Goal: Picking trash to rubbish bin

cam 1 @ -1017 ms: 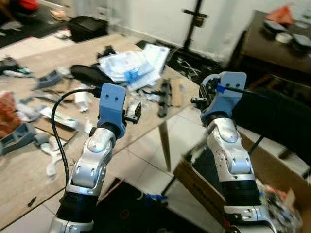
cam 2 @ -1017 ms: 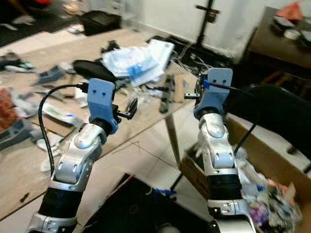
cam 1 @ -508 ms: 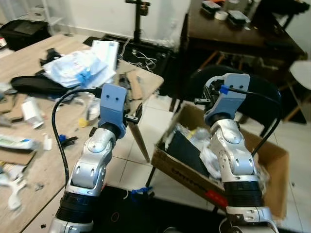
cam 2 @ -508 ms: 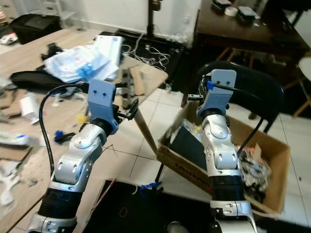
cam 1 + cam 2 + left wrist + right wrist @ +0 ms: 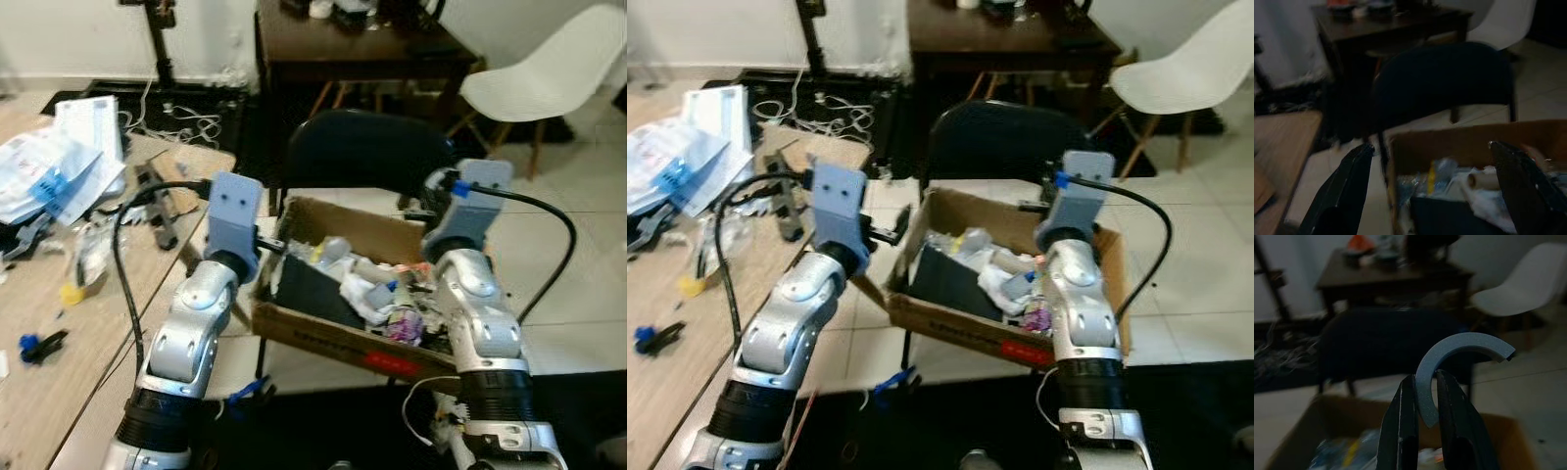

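Right gripper (image 5: 1420, 431) at frame centre, fingers pressed on grey curved plastic piece (image 5: 1459, 360), pinched at one end; it looks stiff and light, likely secure. Left gripper (image 5: 1432, 191) spread wide, holding nothing. Beyond both: cardboard box (image 5: 323, 333) of trash, then black chair (image 5: 362, 147)

Brown corrugated cardboard box (image 5: 323, 328), matt grey plastic arc (image 5: 1459, 357) between black jaws, pale wood-grain worktop (image 5: 59, 392), smooth white plastic chair (image 5: 534, 73), glossy floor tiles (image 5: 578, 284)

Head views bright, slightly soft; wrist views dim, blurred.
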`<state>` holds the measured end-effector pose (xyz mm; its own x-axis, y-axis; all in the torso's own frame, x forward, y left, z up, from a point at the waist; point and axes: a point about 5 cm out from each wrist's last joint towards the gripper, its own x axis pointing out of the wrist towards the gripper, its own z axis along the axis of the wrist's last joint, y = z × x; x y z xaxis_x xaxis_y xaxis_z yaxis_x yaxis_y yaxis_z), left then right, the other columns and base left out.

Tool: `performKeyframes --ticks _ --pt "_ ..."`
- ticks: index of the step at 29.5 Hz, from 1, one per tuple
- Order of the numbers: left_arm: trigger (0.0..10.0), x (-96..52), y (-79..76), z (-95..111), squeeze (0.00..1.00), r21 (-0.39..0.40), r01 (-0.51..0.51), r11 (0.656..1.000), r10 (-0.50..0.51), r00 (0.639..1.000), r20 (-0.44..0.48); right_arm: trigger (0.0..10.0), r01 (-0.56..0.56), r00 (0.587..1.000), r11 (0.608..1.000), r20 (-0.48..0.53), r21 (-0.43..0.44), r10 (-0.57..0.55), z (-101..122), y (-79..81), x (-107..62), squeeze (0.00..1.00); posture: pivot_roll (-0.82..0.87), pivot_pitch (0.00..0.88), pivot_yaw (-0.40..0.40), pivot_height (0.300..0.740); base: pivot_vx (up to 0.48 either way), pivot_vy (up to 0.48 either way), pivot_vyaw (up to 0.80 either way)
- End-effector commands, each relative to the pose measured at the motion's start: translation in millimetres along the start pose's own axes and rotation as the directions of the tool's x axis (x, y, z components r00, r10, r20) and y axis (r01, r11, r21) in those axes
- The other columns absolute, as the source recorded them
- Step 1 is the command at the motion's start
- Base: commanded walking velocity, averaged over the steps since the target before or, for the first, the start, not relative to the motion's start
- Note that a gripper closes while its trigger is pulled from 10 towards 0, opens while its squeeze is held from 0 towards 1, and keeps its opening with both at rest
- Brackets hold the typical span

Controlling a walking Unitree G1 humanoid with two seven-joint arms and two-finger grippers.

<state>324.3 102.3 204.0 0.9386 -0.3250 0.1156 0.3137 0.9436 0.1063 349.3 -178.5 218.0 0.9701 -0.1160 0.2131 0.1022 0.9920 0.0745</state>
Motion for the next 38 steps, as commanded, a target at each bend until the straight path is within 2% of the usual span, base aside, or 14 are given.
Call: performKeyframes --ticks 1,17,19,20,22,24,25,26,29,31,38 --pt "10.0 -1.7 -0.4 -3.5 0.00 0.012 0.007 1.000 -0.007 1.000 -0.021 10.0 0.008 0.999 1.000 -0.043 0.011 -0.007 -8.6 -0.6 -2.7 0.00 0.05 0.150 -0.013 0.740 0.000 0.000 0.00" --pt "10.0 -1.9 -1.8 -3.6 0.00 0.018 0.017 1.000 -0.017 0.999 -0.028 10.0 0.033 0.997 0.999 -0.077 -0.001 -0.033 -17.4 -5.0 -5.4 0.00 0.06 0.153 -0.011 0.740 0.000 0.000 0.00" --pt "10.0 -1.8 -1.0 -3.3 0.00 0.028 0.010 1.000 -0.010 1.000 -0.029 10.0 0.029 0.991 0.998 -0.129 -0.051 -0.035 -26.4 -6.1 -6.0 0.00 0.06 0.156 -0.009 0.740 0.000 0.000 0.00" --pt "10.0 -1.5 -0.4 -3.5 0.00 0.030 0.008 1.000 -0.007 1.000 -0.031 10.0 -0.010 0.975 0.993 -0.223 -0.114 -0.016 -41.9 -7.3 -6.9 0.00 0.06 0.156 -0.009 0.740 0.000 0.000 0.00" --pt "10.0 -1.5 -0.4 -3.5 0.00 0.030 0.008 1.000 -0.007 1.000 -0.031 10.0 -0.010 0.975 0.993 -0.223 -0.114 -0.016 -41.9 -7.3 -6.9 0.00 0.06 0.156 -0.009 0.740 0.000 0.000 0.00" --pt "10.0 -0.9 -2.1 -3.7 0.00 0.043 0.031 0.999 -0.029 0.999 -0.035 10.0 -0.075 0.945 0.988 -0.326 -0.136 0.027 -61.8 -10.5 -8.1 0.00 0.07 0.163 -0.008 0.740 0.000 0.000 0.00" --pt "10.0 -0.9 -2.1 -3.7 0.00 0.043 0.031 0.999 -0.029 0.999 -0.035 10.0 -0.075 0.945 0.988 -0.326 -0.136 0.027 -61.8 -10.5 -8.1 0.00 0.07 0.163 -0.008 0.740 0.000 0.000 0.00" --pt "10.0 -0.5 -7.0 -4.6 0.00 0.081 0.081 0.993 -0.078 0.996 -0.047 10.0 -0.085 0.914 0.990 -0.404 -0.111 0.034 -76.4 -19.0 -7.2 0.00 0.07 0.168 -0.008 0.740 0.000 0.000 0.00" --pt "10.0 -0.3 -8.4 -4.9 0.00 0.095 0.096 0.991 -0.092 0.994 -0.052 10.0 -0.080 0.908 0.992 -0.419 -0.102 0.030 -78.5 -21.6 -6.4 0.00 0.08 0.181 -0.005 0.740 0.000 0.000 0.00" --pt "10.0 1.4 -11.5 -8.4 0.00 0.142 0.126 0.982 -0.116 0.990 -0.076 10.0 -0.051 0.918 0.993 -0.396 -0.111 0.003 -72.7 -28.8 1.3 0.00 0.07 0.189 0.013 0.740 0.000 0.000 0.00" --pt "10.0 9.0 -12.3 -7.6 0.00 0.153 0.152 0.976 -0.139 0.986 -0.096 10.0 -0.029 0.930 0.987 -0.365 -0.159 -0.032 -65.0 -39.8 13.4 0.00 0.11 0.224 0.062 0.740 0.000 0.000 0.00"
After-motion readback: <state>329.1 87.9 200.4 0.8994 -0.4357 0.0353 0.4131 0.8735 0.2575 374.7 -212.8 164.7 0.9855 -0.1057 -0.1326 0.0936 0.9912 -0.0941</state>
